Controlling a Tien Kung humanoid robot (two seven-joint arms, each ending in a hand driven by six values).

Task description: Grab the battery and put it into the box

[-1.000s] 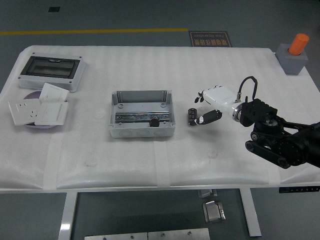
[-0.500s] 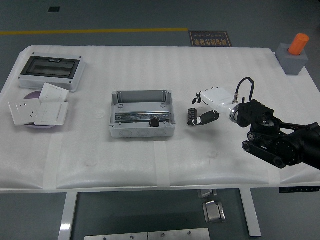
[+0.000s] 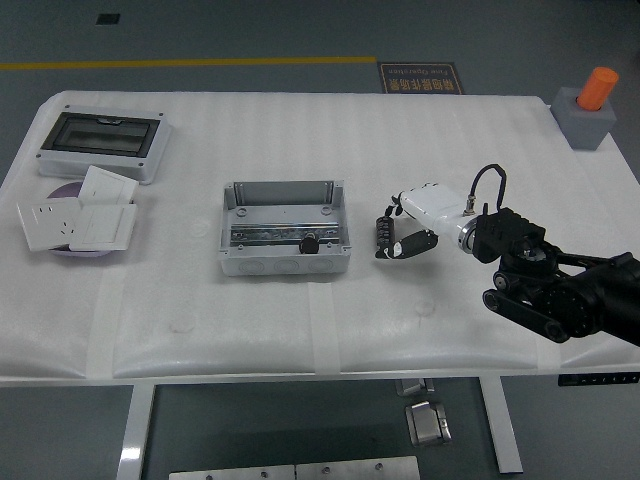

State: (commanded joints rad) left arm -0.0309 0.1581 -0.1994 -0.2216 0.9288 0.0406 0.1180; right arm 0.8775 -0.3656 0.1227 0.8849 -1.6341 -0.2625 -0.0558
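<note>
One hand (image 3: 400, 228), the right one, curls loosely around the small dark battery (image 3: 381, 236) on the table (image 3: 450, 140), just right of the box (image 3: 283, 228). It should squeeze gently before lifting, so the battery cannot slip

right hand (image 3: 408, 222) at battery (image 3: 382, 237), box (image 3: 284, 229) to its left, white table (image 3: 420, 140)

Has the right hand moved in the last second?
Yes. The right hand has dropped slightly toward the table's near edge and edged left, closer to the gray box.
</note>
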